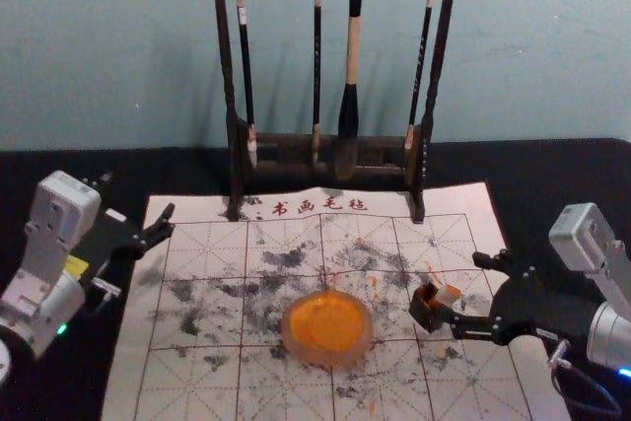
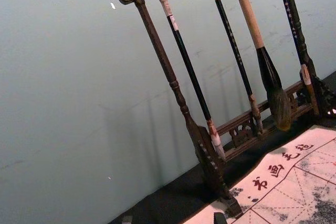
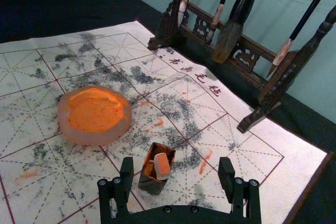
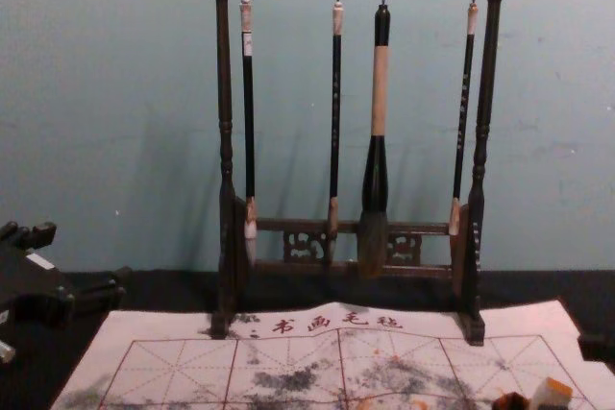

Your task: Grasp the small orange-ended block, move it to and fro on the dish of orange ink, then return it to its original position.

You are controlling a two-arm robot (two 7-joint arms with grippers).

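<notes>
Right jaws (image 1: 463, 290) (open) face block (image 1: 448, 295); left (image 1: 139, 199) flank mat (image 1: 187, 396).

Here we have a black-covered bench (image 1: 59, 170), a smudged, gridded calligraphy mat (image 1: 197, 391) lying across it, brush rack (image 1: 228, 76) at the back, orange ink dish (image 1: 290, 330) and dark square box (image 1: 424, 311) on the mat.
</notes>
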